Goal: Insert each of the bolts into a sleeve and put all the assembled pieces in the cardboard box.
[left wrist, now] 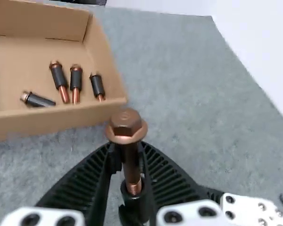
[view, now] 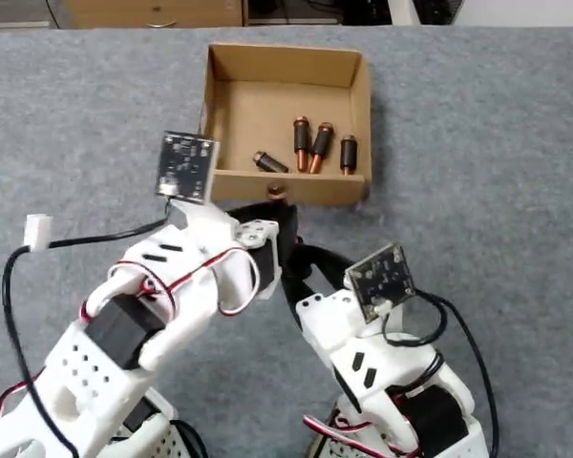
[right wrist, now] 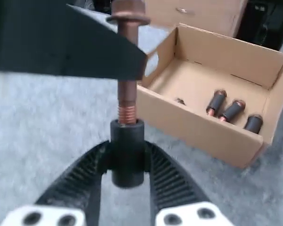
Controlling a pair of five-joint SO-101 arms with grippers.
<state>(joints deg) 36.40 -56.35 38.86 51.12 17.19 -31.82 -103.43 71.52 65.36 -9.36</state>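
My left gripper (left wrist: 127,162) is shut on a copper bolt (left wrist: 127,141), head up, just in front of the cardboard box (view: 286,186). Below it my right gripper (right wrist: 127,160) is shut on a black sleeve (right wrist: 127,150). The bolt's threaded tip (right wrist: 127,113) sits at the sleeve's mouth, partly entered. In the high view both grippers meet near the bolt head (view: 277,192) at the box's near wall. Several assembled bolt-and-sleeve pieces (view: 310,145) lie inside the box.
The grey carpeted table (view: 497,143) stretches around the box on all sides. A white wall edge (left wrist: 269,56) borders the table in the left wrist view. Wooden furniture (view: 153,11) stands beyond the far edge.
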